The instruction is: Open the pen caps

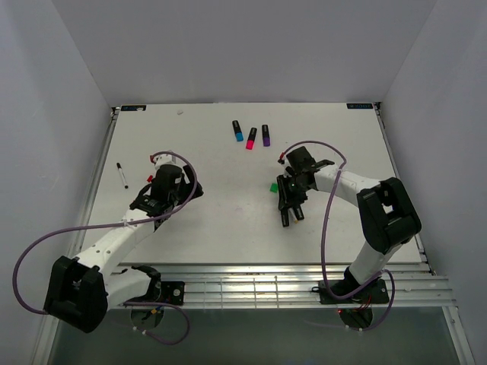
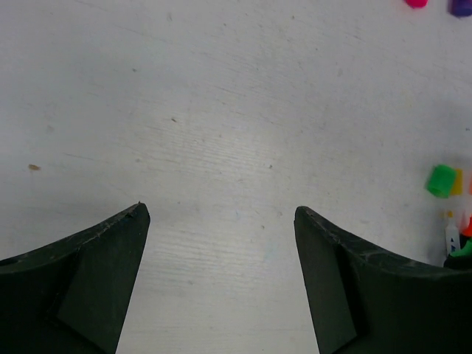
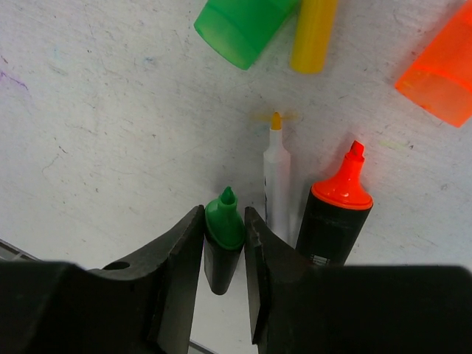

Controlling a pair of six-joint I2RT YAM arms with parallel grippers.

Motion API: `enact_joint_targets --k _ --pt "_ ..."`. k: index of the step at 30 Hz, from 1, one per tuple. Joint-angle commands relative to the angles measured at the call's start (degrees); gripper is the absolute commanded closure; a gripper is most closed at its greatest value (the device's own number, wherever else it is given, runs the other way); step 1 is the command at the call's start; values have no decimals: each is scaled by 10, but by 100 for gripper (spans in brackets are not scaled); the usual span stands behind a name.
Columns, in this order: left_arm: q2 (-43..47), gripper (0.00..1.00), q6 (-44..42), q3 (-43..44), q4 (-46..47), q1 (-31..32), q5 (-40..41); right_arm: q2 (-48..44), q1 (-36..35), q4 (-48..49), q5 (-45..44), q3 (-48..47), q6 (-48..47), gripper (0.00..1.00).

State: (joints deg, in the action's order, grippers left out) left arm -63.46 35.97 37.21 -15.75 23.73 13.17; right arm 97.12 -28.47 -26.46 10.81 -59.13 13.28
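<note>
Noting surroundings first: what lies round the right gripper [image 3: 223,221]?

B: On the table [image 3: 110,110], past the fingertips, there's a loose green cap [image 3: 236,26] with a yellow cap [image 3: 313,33] just beside it. An orange cap [image 3: 439,74] sits off to one side. Close by the fingers are an uncapped white pen [image 3: 277,184] and an orange-tipped marker [image 3: 335,214], side by side.

A: Jaws?

B: Nearly together, clamped on the green-tipped marker [image 3: 223,240]. Its tip is bare and points away from the wrist.

A: Farther back?

B: Overhead view shows three markers with caps on — blue cap [image 1: 239,138], pink cap [image 1: 249,144], purple cap [image 1: 266,141]. They lie in a row toward the far edge, well apart from both arms. A thin pen [image 1: 122,176] lies near the left edge, its cap too small to make out.

A: Left gripper [image 2: 221,214]?

B: Jaws wide apart and empty, over bare tabletop — the green cap shows at the right rim of its view.
</note>
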Motion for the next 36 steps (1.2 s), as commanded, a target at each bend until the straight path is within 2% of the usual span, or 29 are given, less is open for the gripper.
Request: enact_joint_targets --k 1,5,10,13,17,22,23,26,29,32,36 --pt "4 10 -65 23 -24 -45 16 3 2 15 -3 5 -12 63" --pt "-10 9 -111 23 -13 -110 -36 5 1 20 -7 9 -22 55" --pt "-20 9 -150 27 -10 -168 -32 3 -8 40 -7 10 -28 44" --pt "-22 9 -186 30 -1 -196 -26 -11 -20 47 -11 -5 -26 42" --pt "-43 10 -242 54 5 -232 -16 -46 -62 53 3 -19 -21 41" --pt "-83 12 -319 95 6 -281 -39 -98 -92 70 49 -9 -26 41" --pt "-87 12 -326 95 10 -286 -40 -116 -95 69 61 -5 -29 41" --pt "-95 12 -372 78 38 -310 -113 -154 -95 63 70 3 -38 41" --pt "-108 12 -392 64 51 -319 -107 -192 -95 69 78 15 -37 41" --pt "-119 13 -404 49 70 -335 -154 -216 -96 80 99 31 -33 41" --pt "-134 14 -432 43 79 -343 -156 -231 -96 90 107 49 -33 41"
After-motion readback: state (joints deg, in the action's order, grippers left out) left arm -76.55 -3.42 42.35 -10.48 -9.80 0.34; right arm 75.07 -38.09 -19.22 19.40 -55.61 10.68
